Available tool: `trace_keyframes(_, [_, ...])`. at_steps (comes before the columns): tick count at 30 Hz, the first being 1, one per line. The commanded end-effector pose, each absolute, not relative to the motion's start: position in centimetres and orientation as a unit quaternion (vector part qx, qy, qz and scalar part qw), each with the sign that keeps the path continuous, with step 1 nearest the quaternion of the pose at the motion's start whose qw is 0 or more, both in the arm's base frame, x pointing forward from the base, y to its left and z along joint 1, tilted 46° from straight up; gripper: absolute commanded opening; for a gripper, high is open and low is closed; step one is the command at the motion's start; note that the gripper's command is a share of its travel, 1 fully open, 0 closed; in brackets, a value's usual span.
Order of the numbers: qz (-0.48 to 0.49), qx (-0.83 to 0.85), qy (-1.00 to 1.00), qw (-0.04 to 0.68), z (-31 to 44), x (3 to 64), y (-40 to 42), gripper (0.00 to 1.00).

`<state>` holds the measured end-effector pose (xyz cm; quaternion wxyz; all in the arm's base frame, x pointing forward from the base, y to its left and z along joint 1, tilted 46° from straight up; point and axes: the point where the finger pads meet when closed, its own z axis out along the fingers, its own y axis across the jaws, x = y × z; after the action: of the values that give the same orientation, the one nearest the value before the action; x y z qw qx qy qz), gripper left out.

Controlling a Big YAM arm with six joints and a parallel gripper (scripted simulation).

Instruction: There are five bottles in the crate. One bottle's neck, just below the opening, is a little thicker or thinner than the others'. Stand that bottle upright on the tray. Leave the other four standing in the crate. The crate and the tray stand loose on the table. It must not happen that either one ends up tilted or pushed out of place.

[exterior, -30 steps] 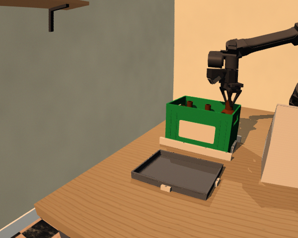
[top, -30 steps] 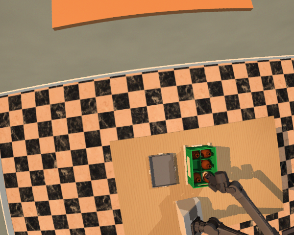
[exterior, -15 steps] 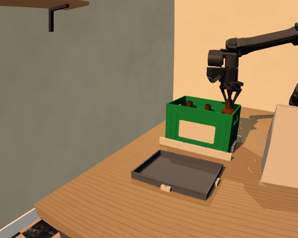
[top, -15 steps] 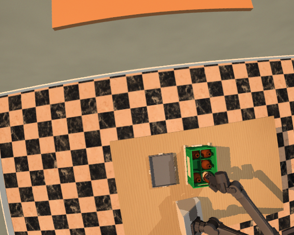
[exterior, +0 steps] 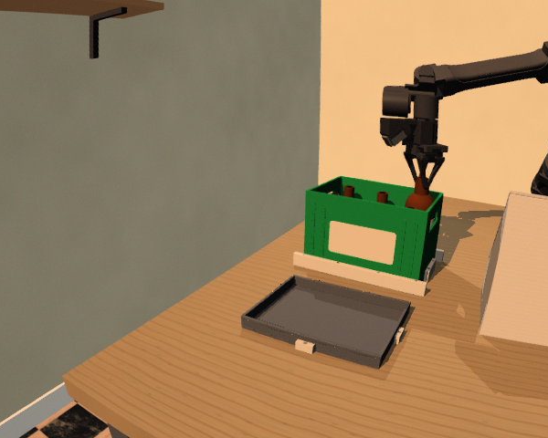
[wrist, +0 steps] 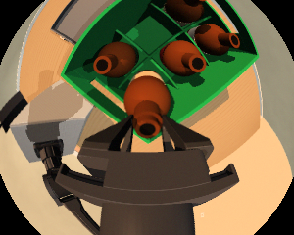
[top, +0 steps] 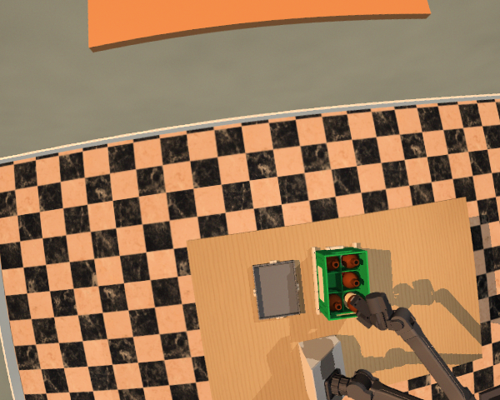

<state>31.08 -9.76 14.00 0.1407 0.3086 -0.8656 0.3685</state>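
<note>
1. The held bottle (exterior: pixel 419 198) is brown and upright. Its shoulder stands above the rim of the green crate (exterior: pixel 363 221), while its lower body is hidden behind the crate wall. It is over the crate's corner cell nearest my arm; in the exterior view that is the far right corner.
2. My gripper (exterior: pixel 423 181) is clamped on this bottle's neck just below the opening, one finger on each side, pointing straight down. In the wrist view the bottle's open mouth (wrist: pixel 147 125) sits directly between my fingers.
3. Four other bottles stand in the crate. The wrist view shows them in separate cells: one (wrist: pixel 114 61) to the left, one (wrist: pixel 184 58) at centre, one (wrist: pixel 216 38) to the right and one (wrist: pixel 185 4) at the far end. All appear upright; I cannot tell any difference in neck thickness from these views.
4. The crate has six cells in two rows, as the top view (top: pixel 342 282) shows. One cell in the row nearer the tray shows green floor only. A pale label panel (exterior: pixel 362 242) is on the crate's side facing the tray.
5. A pale strip (exterior: pixel 358 273) lies on the worktop along the crate's base, between crate and tray.
6. The grey tray (exterior: pixel 260 317) lies flat on the wooden worktop (exterior: pixel 180 377), just beside the crate and apart from it. Nothing stands in it.
7. A pale box (exterior: pixel 529 268) stands on the worktop, to the right of the tray in the exterior view.
</note>
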Motion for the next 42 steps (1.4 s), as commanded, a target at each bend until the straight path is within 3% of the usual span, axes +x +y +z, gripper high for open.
trace_keyframes(1, [0.376,0.302,-0.87,0.106,16.3,32.7,-8.5,0.0])
trace_keyframes(42, [0.375,0.302,-0.87,0.104,18.3,32.9,-6.5,0.0])
